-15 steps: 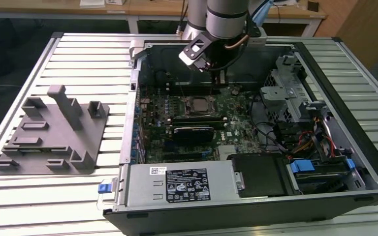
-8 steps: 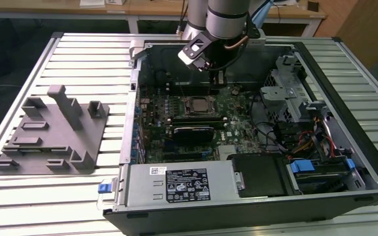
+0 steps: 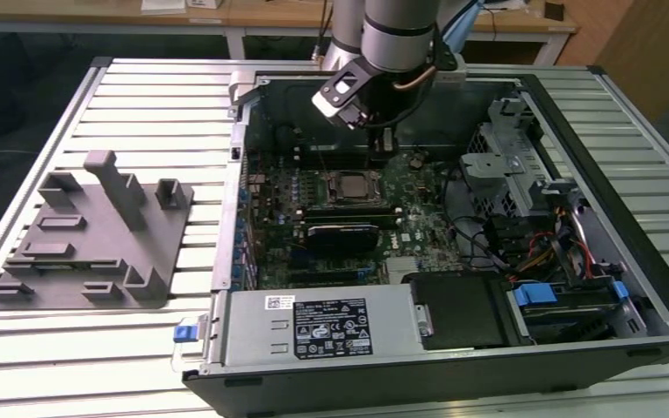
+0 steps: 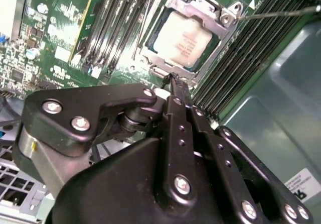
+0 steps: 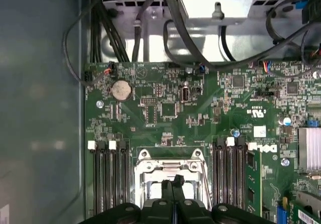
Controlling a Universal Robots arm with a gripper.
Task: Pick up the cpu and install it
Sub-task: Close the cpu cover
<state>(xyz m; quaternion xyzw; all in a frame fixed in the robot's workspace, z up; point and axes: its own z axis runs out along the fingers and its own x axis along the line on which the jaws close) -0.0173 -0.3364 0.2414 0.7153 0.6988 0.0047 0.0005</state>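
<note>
1. Silver-topped square cpu [image 4: 185,43] is seen seated in the metal-framed motherboard socket [image 4: 203,8], mid-board.
2. Black two-finger gripper [image 4: 176,86] is pinched narrow, nothing held, tips at the socket's edge.
3. Risk: chip skewed or pins bent if tips are pressed down off-centre.

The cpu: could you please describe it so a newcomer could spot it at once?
Look inside the open computer case at the green motherboard. The cpu sits in the metal-framed socket near its middle, between banks of black memory slots; its flat silver square top sets it apart.
</note>
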